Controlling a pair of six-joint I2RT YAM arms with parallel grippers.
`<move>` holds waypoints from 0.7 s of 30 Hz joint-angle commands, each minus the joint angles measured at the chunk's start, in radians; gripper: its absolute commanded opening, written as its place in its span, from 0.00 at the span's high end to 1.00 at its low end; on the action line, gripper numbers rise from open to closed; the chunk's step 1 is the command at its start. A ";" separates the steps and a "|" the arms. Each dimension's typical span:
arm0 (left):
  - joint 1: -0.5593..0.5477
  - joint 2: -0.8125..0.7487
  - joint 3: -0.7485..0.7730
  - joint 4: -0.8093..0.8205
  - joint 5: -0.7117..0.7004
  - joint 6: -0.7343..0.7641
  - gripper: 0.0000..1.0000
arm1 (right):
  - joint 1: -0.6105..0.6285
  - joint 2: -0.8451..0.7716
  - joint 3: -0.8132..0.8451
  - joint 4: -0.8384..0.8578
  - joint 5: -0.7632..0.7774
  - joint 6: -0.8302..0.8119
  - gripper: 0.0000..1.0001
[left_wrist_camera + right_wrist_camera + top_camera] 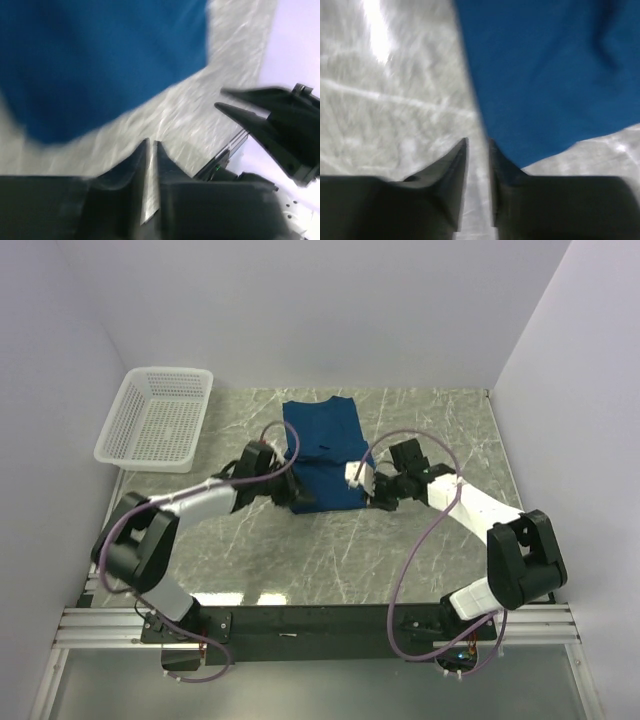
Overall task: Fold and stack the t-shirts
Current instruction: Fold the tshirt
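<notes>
A dark navy-blue t-shirt (325,455) lies folded into a rectangle on the marble table, its far part narrower. My left gripper (287,482) is at the shirt's near left edge. In the left wrist view its jaws (151,143) are shut to a thin slit and hold nothing, and the shirt (100,60) lies just beyond them. My right gripper (362,480) is at the shirt's near right corner. In the right wrist view its jaws (477,142) are nearly closed and empty, over bare table beside the shirt's edge (550,75). No print or label shows.
A white plastic mesh basket (155,418) stands at the far left of the table. White walls close in the back and both sides. Purple cables loop over both arms. My right arm's fingers (240,107) show in the left wrist view.
</notes>
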 commanded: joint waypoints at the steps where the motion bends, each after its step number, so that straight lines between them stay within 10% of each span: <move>1: 0.015 0.129 0.190 0.054 0.040 0.047 0.91 | -0.026 0.032 0.118 -0.021 -0.130 0.119 0.74; 5: 0.022 0.296 0.376 -0.070 0.037 0.113 0.99 | -0.029 0.103 0.194 0.008 -0.130 0.290 0.90; 21: 0.185 0.605 0.748 -0.274 -0.012 0.263 0.99 | -0.003 0.431 0.544 0.019 -0.040 0.512 0.94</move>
